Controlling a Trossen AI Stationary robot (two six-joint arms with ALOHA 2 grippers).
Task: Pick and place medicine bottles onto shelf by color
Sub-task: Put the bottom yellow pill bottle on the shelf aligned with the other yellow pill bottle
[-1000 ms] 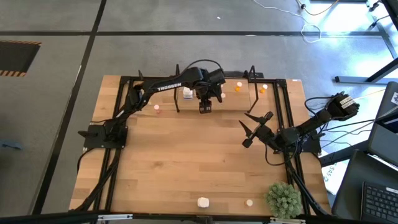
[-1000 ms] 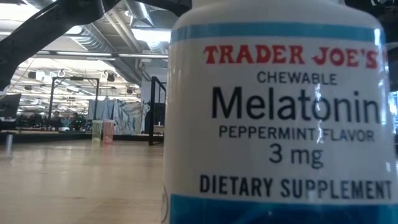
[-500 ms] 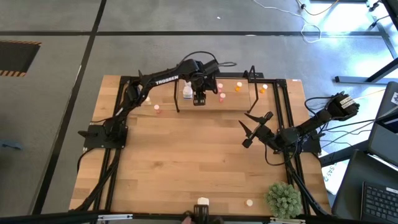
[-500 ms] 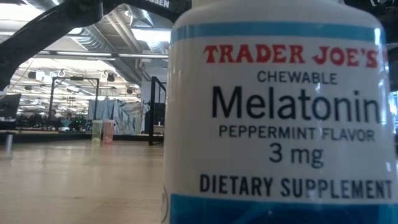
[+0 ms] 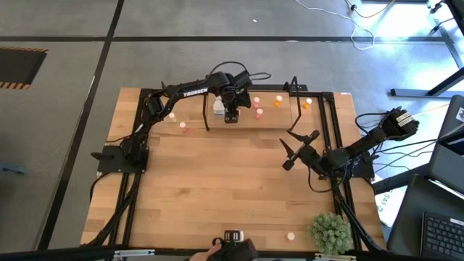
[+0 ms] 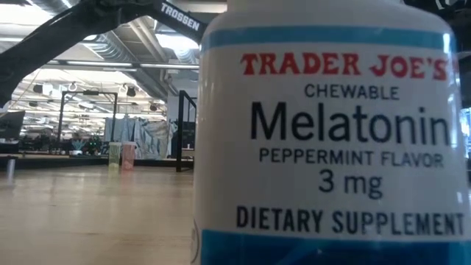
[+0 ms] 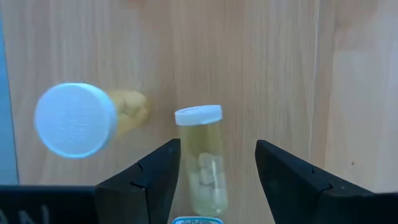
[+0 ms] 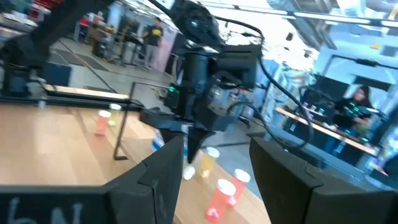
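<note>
High view: the left claw reaches over the shelf at the far edge of the bench. Its fingers stand apart, empty, straddling a slim cream bottle with a white cap. A second bottle with a wide white cap stands just beside it.

On the shelf's base from above are a white bottle, two pink bottles and orange bottles farther right. Two small bottles sit outside the shelf's left end.

The right claw hangs mid-bench, right of centre, close to the shelf's front right corner, fingers spread and empty.

At the near edge, a person's hand shows by a dark object; a small bottle lies near the plant. A large white melatonin bottle fills the low view.
</note>
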